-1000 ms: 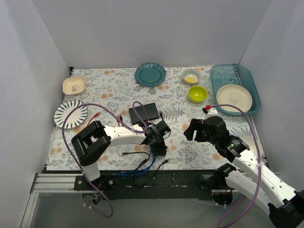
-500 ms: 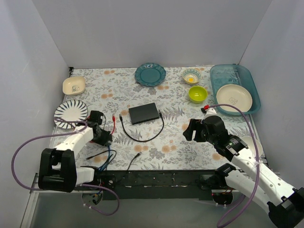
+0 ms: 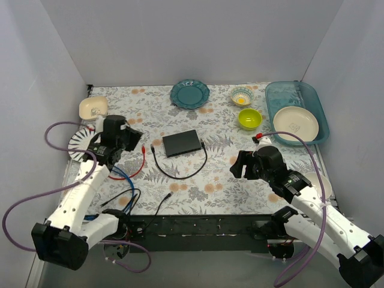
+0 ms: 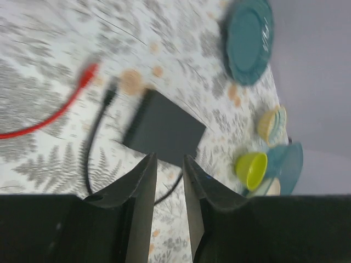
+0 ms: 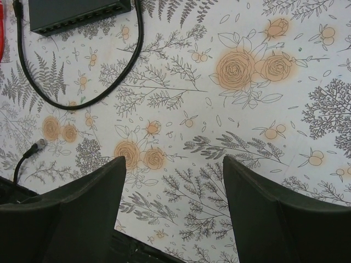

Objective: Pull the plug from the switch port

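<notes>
- Left gripper (image 3: 123,139) first: its smooth black plastic fingers (image 4: 140,208) are nearly together, with just a thin slit between the tips and nothing in it. It hangs above the left side of the table.
- Right gripper (image 3: 239,165) is spread wide, its chunky matte black fingers (image 5: 82,219) far apart and also empty. It's hovering over the floral-print tablecloth (image 3: 222,120), which is white with orange roses and grey ferns, on the right side.
- The small flat matte-black rectangular switch (image 3: 182,143) lies flat around mid-table, between the two grippers and touched by neither. The right wrist view shows its row of sockets along the near long edge.
- A thin black rubbery cable (image 3: 180,176) loops in a U on the cloth in front of the switch.
- One black plug (image 3: 152,146) of that cable lies loose on the cloth just left of the box, not touching it.
- The cable's other end runs up to the box's right end, and I honestly can't tell if that one is seated in a port.
- A glossy red cable (image 3: 137,167) snakes along the left, with its tip near the loose black plug.
- At the back there's a scalloped round teal plate (image 3: 189,94), a shiny lime-green bowl (image 3: 249,118), and a long teal plastic tray (image 3: 300,96) with a cream round plate (image 3: 295,123) on it.
</notes>
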You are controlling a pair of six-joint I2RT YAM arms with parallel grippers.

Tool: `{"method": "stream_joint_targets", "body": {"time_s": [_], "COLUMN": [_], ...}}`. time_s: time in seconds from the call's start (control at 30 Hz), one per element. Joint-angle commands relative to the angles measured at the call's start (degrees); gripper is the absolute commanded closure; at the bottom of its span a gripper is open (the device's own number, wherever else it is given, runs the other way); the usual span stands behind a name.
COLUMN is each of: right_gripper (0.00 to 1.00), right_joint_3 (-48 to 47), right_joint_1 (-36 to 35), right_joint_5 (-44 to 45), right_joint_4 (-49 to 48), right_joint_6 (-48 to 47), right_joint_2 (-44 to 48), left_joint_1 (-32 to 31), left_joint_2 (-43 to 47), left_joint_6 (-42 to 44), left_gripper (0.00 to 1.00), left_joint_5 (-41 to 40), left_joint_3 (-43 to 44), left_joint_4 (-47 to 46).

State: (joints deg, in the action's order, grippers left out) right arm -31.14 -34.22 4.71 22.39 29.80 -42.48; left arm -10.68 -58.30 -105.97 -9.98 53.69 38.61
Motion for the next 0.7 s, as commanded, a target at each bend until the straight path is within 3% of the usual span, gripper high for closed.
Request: {"method": "stream_joint_targets", "body": {"time_s": [0.0,0.03,0.13,0.2,0.37,0.5,0.67], "right_gripper": [0.21,0.21,0.21,0.21,0.21,0.21,0.21], "right_joint_3": [0.11,-0.06,-0.68,-0.94,-1.29,-1.56,-1.38], "right_joint_1": [-0.50,-0.59,-0.67,-0.68,-0.68,-0.76,-0.76], "right_joint_5": [-1.02,-1.02,-0.84,-0.76,-1.02,0.03,0.83], "right_joint_4": [-3.84,-4.11,-4.46,-4.46,-4.46,-3.50,-3.76], "right_joint_6": [-0.62,-0.62,-0.80,-0.97,-0.97,-1.50,-2.29], "right_joint_2": [-1.20,-1.72,-2.52,-2.70,-3.13,-3.22,-3.14], "left_joint_1": [-15.92,-22.57,-31.65,-34.22,-35.29,-35.46,-37.22], "left_joint_2": [-9.08,-11.63,-22.97,-29.39,-35.64,-40.66,-43.21], "left_joint_6": [3.84,4.02,4.28,2.72,1.38,2.79,0.95], "left_gripper": [0.74,0.74,0.75,0.75,0.74,0.72,0.74], "left_joint_5": [2.77,2.77,3.39,1.55,-2.33,2.22,4.71], "left_joint_3": [1.41,1.68,3.17,3.96,5.54,8.53,3.88], "left_joint_4": [-8.54,-9.33,-10.92,-10.66,-12.15,-10.92,-8.39]}}
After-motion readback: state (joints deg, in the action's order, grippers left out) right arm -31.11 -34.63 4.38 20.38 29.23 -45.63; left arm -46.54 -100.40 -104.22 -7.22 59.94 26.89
